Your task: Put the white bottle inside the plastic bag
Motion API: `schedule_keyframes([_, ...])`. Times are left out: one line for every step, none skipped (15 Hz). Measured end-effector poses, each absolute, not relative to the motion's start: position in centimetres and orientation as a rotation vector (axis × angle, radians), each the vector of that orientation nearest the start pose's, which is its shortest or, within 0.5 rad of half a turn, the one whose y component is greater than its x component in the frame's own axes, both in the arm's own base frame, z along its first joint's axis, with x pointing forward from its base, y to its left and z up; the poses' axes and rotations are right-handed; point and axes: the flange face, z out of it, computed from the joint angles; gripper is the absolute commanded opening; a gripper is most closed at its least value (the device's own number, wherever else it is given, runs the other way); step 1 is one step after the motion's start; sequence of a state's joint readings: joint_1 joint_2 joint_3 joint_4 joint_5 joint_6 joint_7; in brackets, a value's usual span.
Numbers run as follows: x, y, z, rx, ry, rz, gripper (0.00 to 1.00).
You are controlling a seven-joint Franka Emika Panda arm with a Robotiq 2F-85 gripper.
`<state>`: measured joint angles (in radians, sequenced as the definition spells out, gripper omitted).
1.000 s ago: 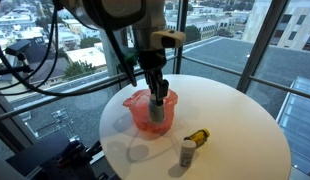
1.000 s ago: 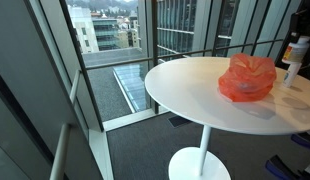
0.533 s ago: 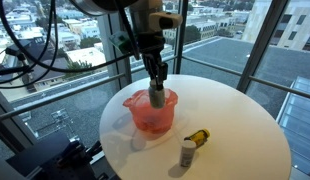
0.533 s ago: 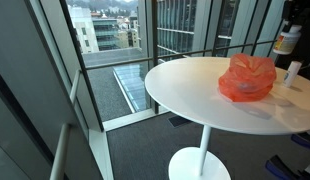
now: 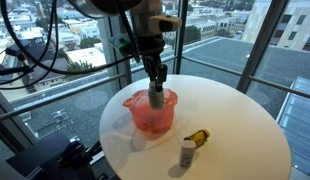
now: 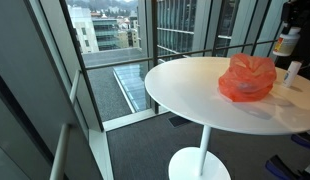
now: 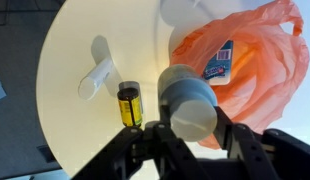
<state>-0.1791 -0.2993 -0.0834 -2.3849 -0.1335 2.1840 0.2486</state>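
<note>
My gripper is shut on the white bottle and holds it upright beside the orange plastic bag. In the wrist view the bottle's round pale end sits between my fingers, with the bag just beyond it. A blue-labelled item shows through the bag. In an exterior view the bag sits on the round white table, and the held bottle shows at the frame's right edge.
A small white bottle with a grey cap stands near the table's front edge. A small yellow bottle lies beside it and also shows in the wrist view. Glass walls surround the table.
From a second ago my gripper rose a little and shifted with the white bottle in it. My gripper has moved only a little in the last half second.
</note>
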Motion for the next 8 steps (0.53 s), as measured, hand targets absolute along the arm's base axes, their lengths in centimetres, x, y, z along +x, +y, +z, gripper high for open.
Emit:
schedule_keyframes([44.3,-12.3,44.3,-3.152,0.691,-0.163,0.19])
schedule_keyframes([44.5,-12.0,44.2,-3.154,0.679,-0.171,0.19])
schedule_keyframes([44.8,-11.6,44.1,-3.157,0.664,-0.182,0.19])
schedule_keyframes([45.1,-11.1,44.0,-3.161,0.646,-0.193,0.19])
schedule_keyframes([45.3,-10.6,43.9,-3.163,0.628,-0.205,0.19])
schedule_keyframes([45.7,-10.2,43.8,-3.166,0.609,-0.22,0.19])
schedule_keyframes([46.0,-9.7,43.6,-3.168,0.591,-0.235,0.19])
schedule_keyframes([46.3,-9.2,43.4,-3.169,0.572,-0.25,0.19])
